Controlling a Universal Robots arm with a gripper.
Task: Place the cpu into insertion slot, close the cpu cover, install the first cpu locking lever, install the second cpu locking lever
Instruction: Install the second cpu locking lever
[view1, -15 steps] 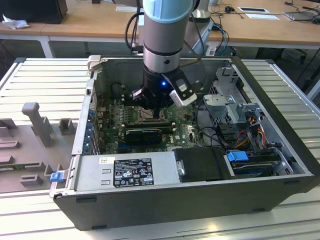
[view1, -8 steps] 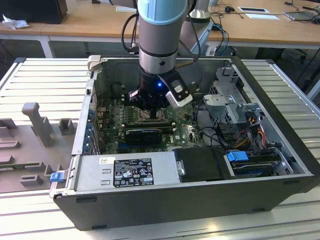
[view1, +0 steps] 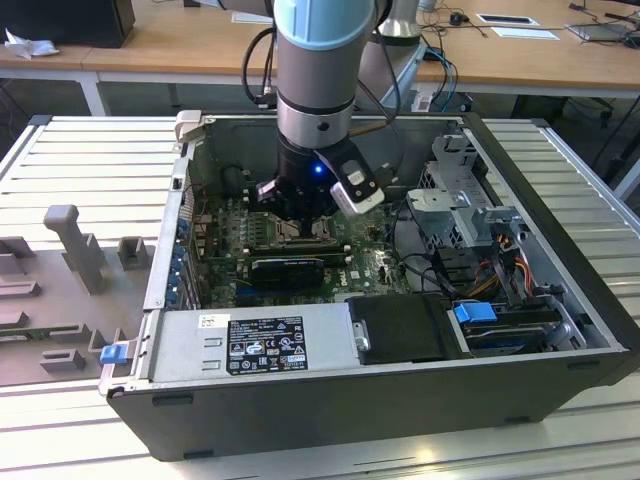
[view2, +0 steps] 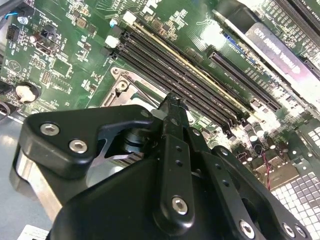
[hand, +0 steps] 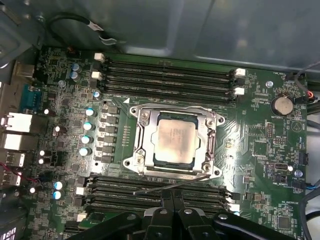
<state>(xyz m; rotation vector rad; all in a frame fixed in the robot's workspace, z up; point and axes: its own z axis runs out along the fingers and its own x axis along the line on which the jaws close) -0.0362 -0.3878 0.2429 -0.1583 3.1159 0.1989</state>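
Gripper (hand: 171, 206) nearest, fingers together, tips at thin wire lever (hand: 172, 183) beside socket (hand: 131, 161). Beyond: chip (hand: 175, 138) seated in socket, cover (hand: 142, 136) shut flat around it. Further: memory slots (hand: 167, 77), then computer case (view1: 560, 330).

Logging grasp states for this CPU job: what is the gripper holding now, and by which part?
It is holding nothing. The gripper sits close beside the socket, near a thin lever, with the chip already seated under the cover.
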